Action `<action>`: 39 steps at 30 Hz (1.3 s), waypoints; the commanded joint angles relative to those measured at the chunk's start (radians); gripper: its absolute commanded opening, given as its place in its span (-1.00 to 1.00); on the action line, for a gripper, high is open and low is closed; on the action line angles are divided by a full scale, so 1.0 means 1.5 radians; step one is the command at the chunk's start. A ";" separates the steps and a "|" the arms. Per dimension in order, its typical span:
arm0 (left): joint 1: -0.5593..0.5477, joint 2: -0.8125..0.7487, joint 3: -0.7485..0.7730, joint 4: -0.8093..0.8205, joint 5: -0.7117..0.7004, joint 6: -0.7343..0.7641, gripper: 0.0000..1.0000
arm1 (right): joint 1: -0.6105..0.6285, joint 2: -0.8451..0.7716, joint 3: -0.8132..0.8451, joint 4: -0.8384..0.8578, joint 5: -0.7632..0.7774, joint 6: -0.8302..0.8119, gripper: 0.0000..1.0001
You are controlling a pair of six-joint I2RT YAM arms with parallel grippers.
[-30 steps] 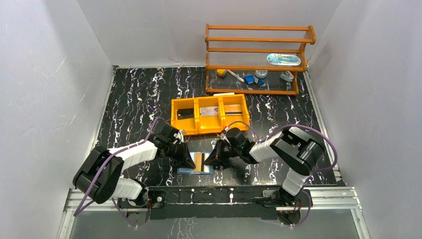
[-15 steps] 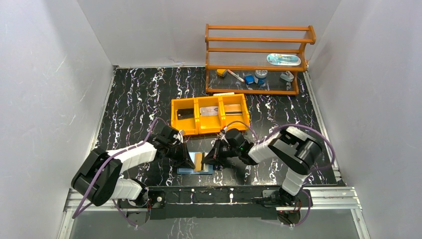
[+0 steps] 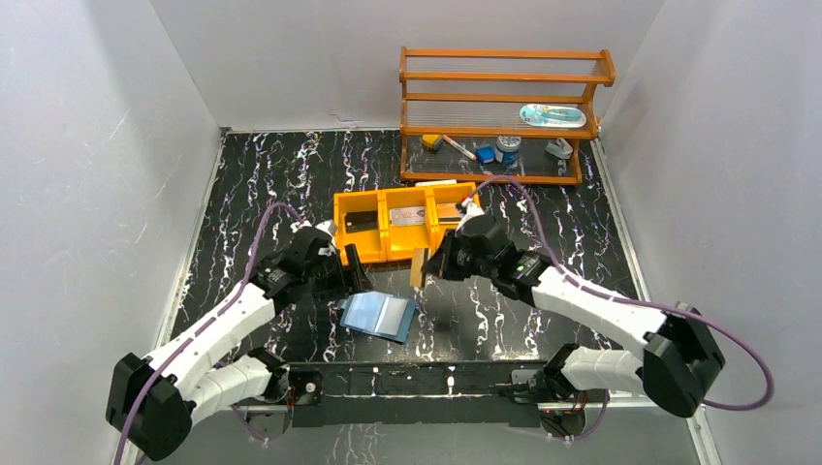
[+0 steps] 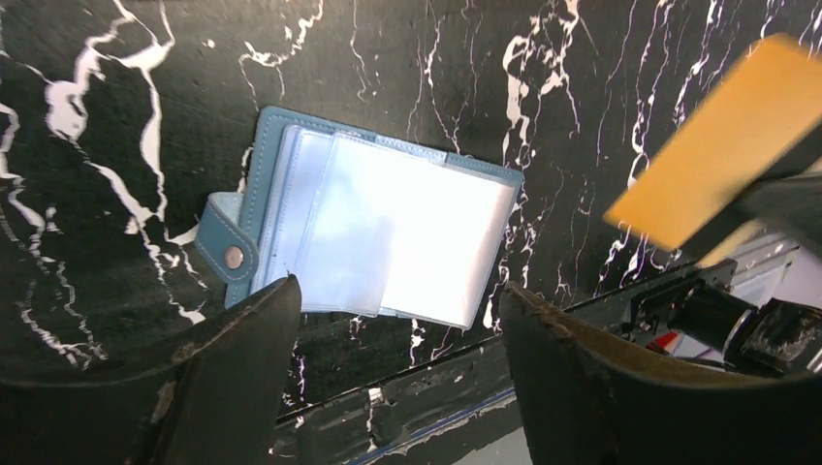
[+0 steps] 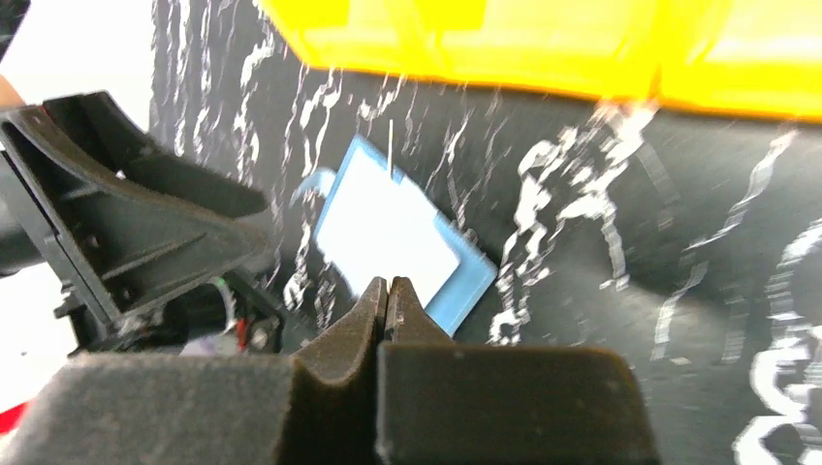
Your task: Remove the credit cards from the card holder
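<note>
Two black grippers hover over a glossy black table (image 3: 252, 184) veined with white like marble; the left gripper (image 4: 397, 298) stands released, its broad matte fingers spread wide with nothing between them; beneath it the card holder (image 4: 388, 232) lies flat and open on the table, with slate-blue stitched edges, a snap tab and shiny clear plastic sleeves; the right gripper (image 5: 388, 291) is clenched on a thin, stiff, rectangular orange card (image 3: 418, 267), held above the table, apart from the holder, near a yellow-orange three-compartment plastic tray (image 3: 383, 255).
</note>
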 commanded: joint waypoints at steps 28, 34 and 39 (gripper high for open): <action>0.005 -0.061 0.130 -0.191 -0.170 0.067 0.97 | -0.158 0.387 0.390 -0.101 0.214 -1.231 -1.00; 0.006 -0.065 0.130 -0.214 -0.200 0.077 0.97 | -0.162 0.448 0.374 -0.029 0.199 -1.305 -0.73; 0.006 -0.066 0.131 -0.215 -0.198 0.078 0.97 | -0.163 0.460 0.372 -0.053 0.185 -1.303 -0.64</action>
